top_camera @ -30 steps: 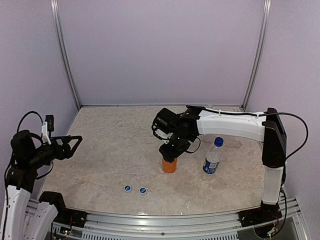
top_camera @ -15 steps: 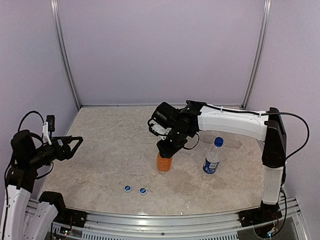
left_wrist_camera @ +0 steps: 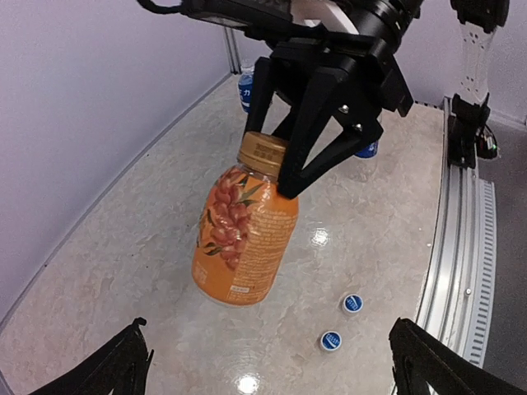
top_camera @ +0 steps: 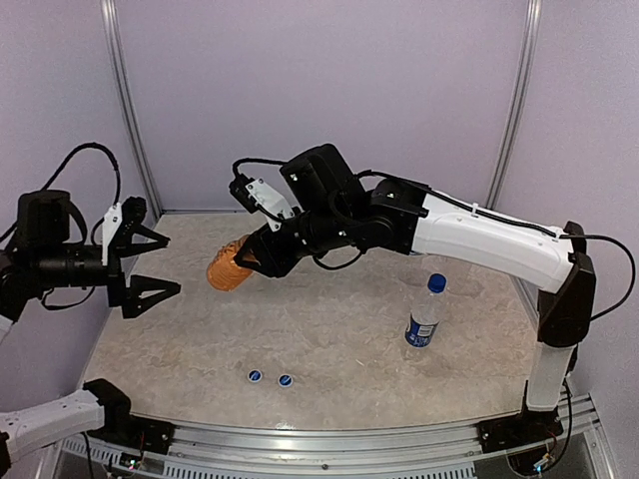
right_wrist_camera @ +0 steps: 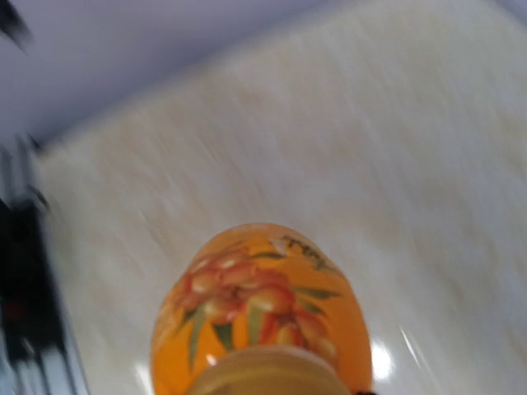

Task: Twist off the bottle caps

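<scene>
My right gripper (top_camera: 254, 253) is shut on the short orange juice bottle (top_camera: 226, 270) at its golden-brown cap (left_wrist_camera: 262, 152). It holds the bottle tilted in the air over the left of the table. In the left wrist view the bottle (left_wrist_camera: 245, 239) hangs in front of my left gripper (left_wrist_camera: 276, 362). The left gripper (top_camera: 160, 263) is open and empty, a little left of the bottle's base. The right wrist view shows the bottle (right_wrist_camera: 263, 304) from the cap (right_wrist_camera: 263, 374) end. A blue-labelled bottle (top_camera: 423, 317) with a blue cap (top_camera: 436, 283) stands at the right. Another blue-labelled bottle shows partly behind my right gripper in the left wrist view.
Two loose blue caps with white marks (top_camera: 256, 376) (top_camera: 286, 380) lie near the table's front edge; they also show in the left wrist view (left_wrist_camera: 352, 303) (left_wrist_camera: 330, 340). A metal rail (left_wrist_camera: 461, 239) runs along the front. Walls close the back and sides.
My right arm has lifted the orange bottle off the table and swung it left, tilting it. My left arm has risen and turned its open gripper toward the bottle.
</scene>
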